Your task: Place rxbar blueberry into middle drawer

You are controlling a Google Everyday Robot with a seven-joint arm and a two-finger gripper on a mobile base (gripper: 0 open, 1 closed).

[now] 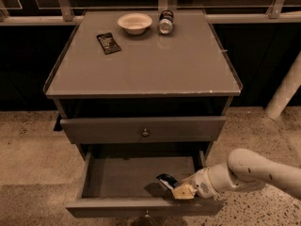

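Observation:
The middle drawer [123, 177] is pulled out wide, with its grey floor bare. My gripper [178, 190] reaches in from the right, over the drawer's front right part. It is shut on the rxbar blueberry [166, 180], a dark blue wrapper with a white patch. The bar is tilted, low inside the drawer near the front right corner. I cannot tell whether it touches the drawer floor. The white arm [254, 171] runs off to the lower right.
The upper drawer [141, 128] with its round knob stands slightly out above the open one. On the cabinet top [150, 65] lie a black packet [108, 42], a cream bowl [135, 22] and a can [165, 21] on its side. A white pole [284, 91] stands at right.

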